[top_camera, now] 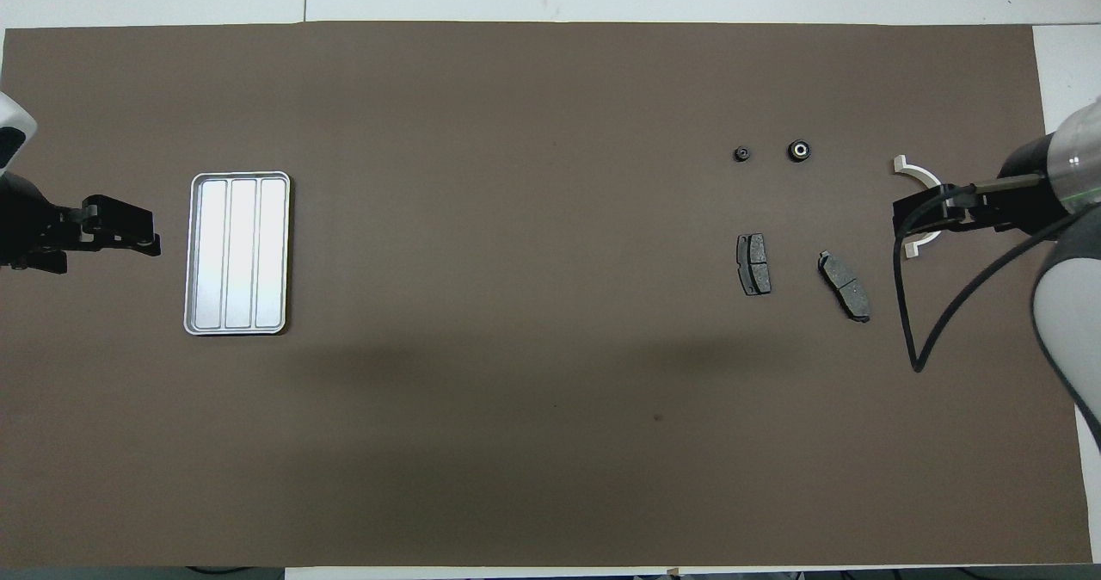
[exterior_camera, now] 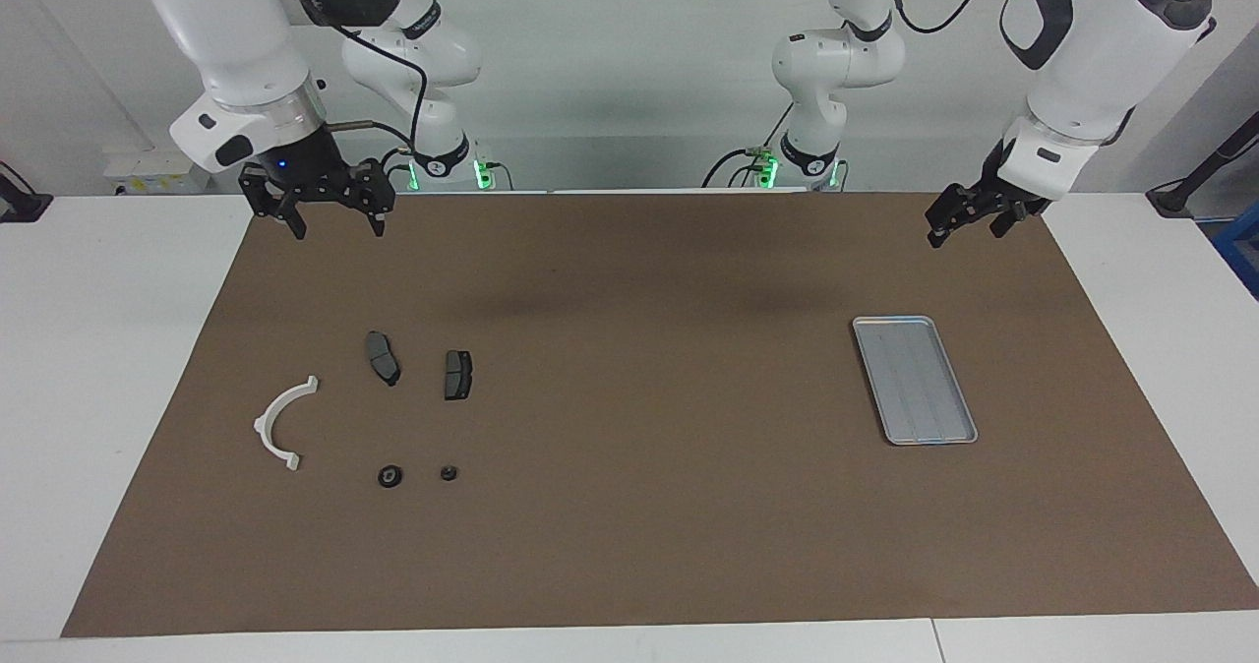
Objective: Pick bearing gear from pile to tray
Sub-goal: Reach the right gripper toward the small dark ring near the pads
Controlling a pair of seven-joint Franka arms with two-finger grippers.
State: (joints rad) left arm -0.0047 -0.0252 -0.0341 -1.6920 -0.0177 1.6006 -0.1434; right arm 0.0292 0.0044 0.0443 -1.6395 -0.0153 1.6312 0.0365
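right pincer (exterior_camera: 332,222) spread, hides half-ring (top_camera: 922,175) middle | left pincer (exterior_camera: 969,221) spread, empty

Two white robot arms with black end effectors.
Glossy white rounded shells with black joint bands and dark oval panels. The right end effector (exterior_camera: 331,218) shows a small blue light and a looping black cable; the left end effector (exterior_camera: 969,220) is black below a white wrist. Green lights glow at both bases.

Two brake-pad plates (exterior_camera: 383,357) — two black round pieces (exterior_camera: 390,475), one half-ring (exterior_camera: 280,424), one tray (exterior_camera: 914,380)
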